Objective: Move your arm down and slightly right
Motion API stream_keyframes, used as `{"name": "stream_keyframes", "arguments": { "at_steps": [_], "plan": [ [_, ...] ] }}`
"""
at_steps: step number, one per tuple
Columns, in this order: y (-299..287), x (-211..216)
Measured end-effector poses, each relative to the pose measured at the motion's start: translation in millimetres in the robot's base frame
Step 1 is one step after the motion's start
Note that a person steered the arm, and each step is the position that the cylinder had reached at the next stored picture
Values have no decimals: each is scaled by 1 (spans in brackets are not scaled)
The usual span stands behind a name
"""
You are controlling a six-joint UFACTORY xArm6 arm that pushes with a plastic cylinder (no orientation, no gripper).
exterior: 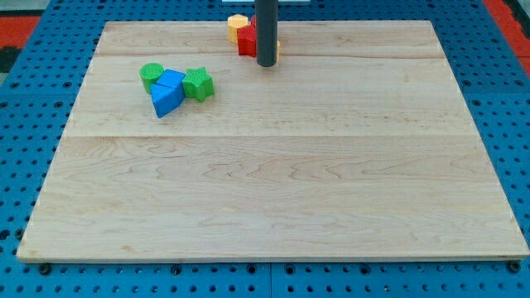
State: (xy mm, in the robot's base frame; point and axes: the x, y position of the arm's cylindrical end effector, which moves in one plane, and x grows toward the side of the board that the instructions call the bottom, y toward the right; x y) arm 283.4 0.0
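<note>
My tip (266,63) is the lower end of a dark rod that comes down from the view's top, near the top middle of the wooden board (273,190). It stands just right of and in front of a red block (246,40) and a yellow block (238,22), partly hiding them. At the upper left lies a cluster: a green cylinder (151,75), a blue cube, a blue triangular block (166,92), and a green star-like block (199,84). The tip is well to the right of this cluster.
The board rests on a blue perforated base (513,99). A red area (21,25) shows at the view's top left corner and another at the top right.
</note>
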Motion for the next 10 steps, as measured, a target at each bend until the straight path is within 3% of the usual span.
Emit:
{"name": "stream_keyframes", "arguments": {
  "at_steps": [3,10],
  "plan": [
    [4,54],
    [43,58]
  ]
}}
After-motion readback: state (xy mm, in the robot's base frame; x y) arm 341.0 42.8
